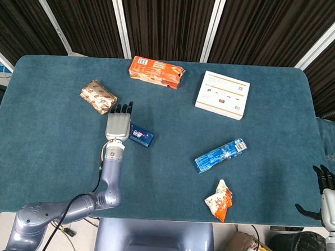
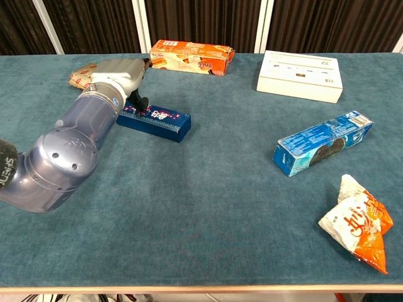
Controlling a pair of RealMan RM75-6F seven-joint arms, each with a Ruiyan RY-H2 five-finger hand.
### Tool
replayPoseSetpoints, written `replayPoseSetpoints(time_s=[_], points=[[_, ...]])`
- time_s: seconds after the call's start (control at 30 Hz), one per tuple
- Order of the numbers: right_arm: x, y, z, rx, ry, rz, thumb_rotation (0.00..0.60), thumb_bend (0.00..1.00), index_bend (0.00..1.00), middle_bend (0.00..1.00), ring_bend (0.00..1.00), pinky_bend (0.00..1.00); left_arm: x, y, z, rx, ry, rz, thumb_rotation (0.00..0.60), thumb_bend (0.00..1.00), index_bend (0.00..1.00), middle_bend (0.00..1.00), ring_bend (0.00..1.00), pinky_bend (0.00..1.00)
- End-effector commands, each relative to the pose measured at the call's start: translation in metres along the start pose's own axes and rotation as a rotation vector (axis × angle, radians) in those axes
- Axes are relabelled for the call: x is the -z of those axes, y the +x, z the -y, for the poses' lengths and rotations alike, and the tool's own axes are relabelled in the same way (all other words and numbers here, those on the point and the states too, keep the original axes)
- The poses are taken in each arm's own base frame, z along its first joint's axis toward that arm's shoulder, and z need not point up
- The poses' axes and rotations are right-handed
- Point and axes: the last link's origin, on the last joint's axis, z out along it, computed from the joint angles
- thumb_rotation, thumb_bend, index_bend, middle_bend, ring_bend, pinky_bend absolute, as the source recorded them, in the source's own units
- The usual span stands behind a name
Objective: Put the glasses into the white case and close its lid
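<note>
A flat white box (image 1: 222, 94) with small print lies closed at the back right of the table, also in the chest view (image 2: 300, 75). No glasses show in either view. A dark blue case (image 1: 140, 136) lies left of centre with its lid down (image 2: 157, 121). My left hand (image 1: 118, 123) lies over the case's left end, fingers stretched out and apart, holding nothing; in the chest view the left hand (image 2: 123, 75) touches that end from above. My right hand (image 1: 329, 193) hangs beyond the table's right edge with spread fingers, empty.
An orange box (image 1: 157, 71) lies at the back centre. A gold and red packet (image 1: 99, 96) sits just behind my left hand. A blue biscuit pack (image 1: 220, 155) and an orange and white snack bag (image 1: 220, 200) lie at the front right.
</note>
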Motion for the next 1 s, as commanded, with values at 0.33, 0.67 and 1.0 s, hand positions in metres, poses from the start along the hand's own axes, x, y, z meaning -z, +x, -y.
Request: replayPoseSetpoints(time_s=[0.33,0.67,1.0], points=[[0.0,0.0,0.001,-0.005,0.001,0.001,0.6,0.2,0.09,0.03,0.09,0.16,0.02,0.021,0.014,-0.167,-0.177,-0.031,0.6,0.25,0.09,0.15,0.01,0.07],[0.0,0.0,0.001,-0.005,0.0,0.0,0.6,0.2,0.09,0.03,0.09,0.16,0.026,0.047,0.03,-0.301,-0.222,0.11,0.6,0.22,0.1,0.16,0.02,0.07],[0.0,0.0,0.0,-0.007,-0.007,0.0,0.6,0.2,0.09,0.03,0.09,0.16,0.02,0.032,0.021,-0.327,-0.258,0.182,0.6,0.22,0.1,0.13,0.02,0.07]])
